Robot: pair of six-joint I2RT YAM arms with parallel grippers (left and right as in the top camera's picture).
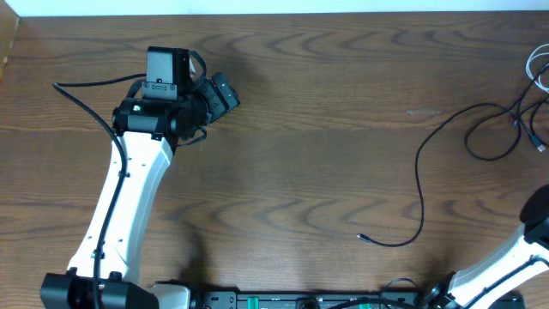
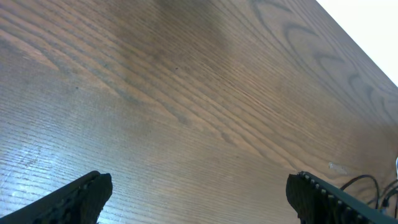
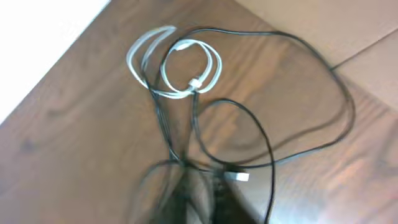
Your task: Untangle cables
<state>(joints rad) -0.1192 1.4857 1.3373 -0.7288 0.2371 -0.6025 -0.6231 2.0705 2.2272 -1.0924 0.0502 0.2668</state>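
Note:
A long black cable (image 1: pixel 420 184) lies on the right half of the table, its free end near the front middle (image 1: pixel 361 236). It runs into a tangle with a white cable (image 1: pixel 539 67) at the right edge. In the right wrist view the white cable (image 3: pixel 186 68) is coiled and crossed by loops of the black cable (image 3: pixel 298 93). My right gripper (image 3: pixel 196 186) is blurred, its fingers together high above black cable strands, with a white plug (image 3: pixel 239 177) beside it. My left gripper (image 2: pixel 199 199) is open and empty over bare wood; it also shows at the far left in the overhead view (image 1: pixel 221 93).
The wooden table (image 1: pixel 300 129) ends at a white edge along the back. The right arm (image 1: pixel 515 253) enters from the bottom right corner. A cardboard-coloured surface (image 3: pixel 336 25) lies past the table in the right wrist view.

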